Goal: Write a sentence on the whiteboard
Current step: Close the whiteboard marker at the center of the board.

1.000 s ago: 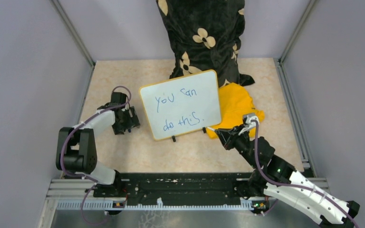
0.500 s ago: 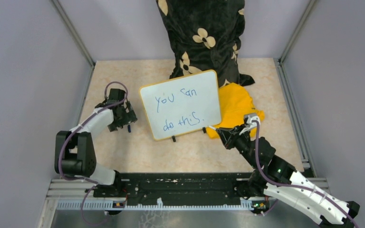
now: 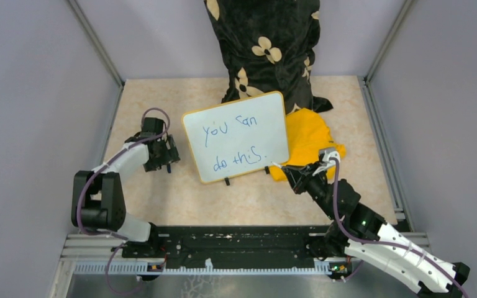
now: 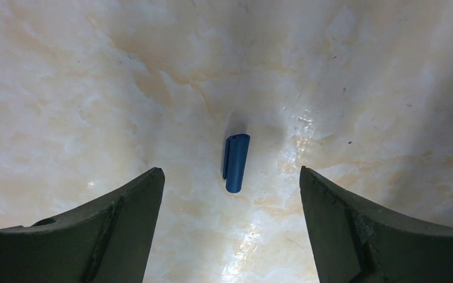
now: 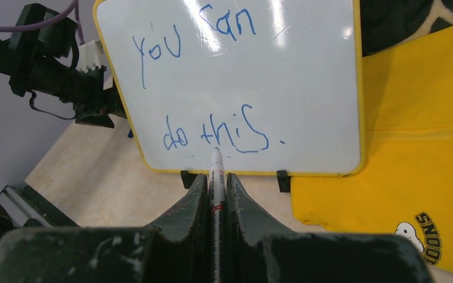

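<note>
**Sentence looks written; capping the pen seems to be your step now.**
Your left gripper (image 4: 229,177) hangs wide open and empty over the blue cap (image 4: 236,159) on the table (image 3: 254,198). Drop straight down and close across its width. The whiteboard (image 3: 267,124) stands centre against the pillow (image 3: 267,49), bearing the sentence (image 5: 236,132). Your right gripper (image 5: 216,180) is clamped on the marker (image 5: 215,162), tip by the lower line. Keep it steady.

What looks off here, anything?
The blue marker cap lies loose on the table beneath the open left gripper. The right gripper holds the uncapped marker. The whiteboard sits slightly skewed, overlapping the yellow cloth.
</note>
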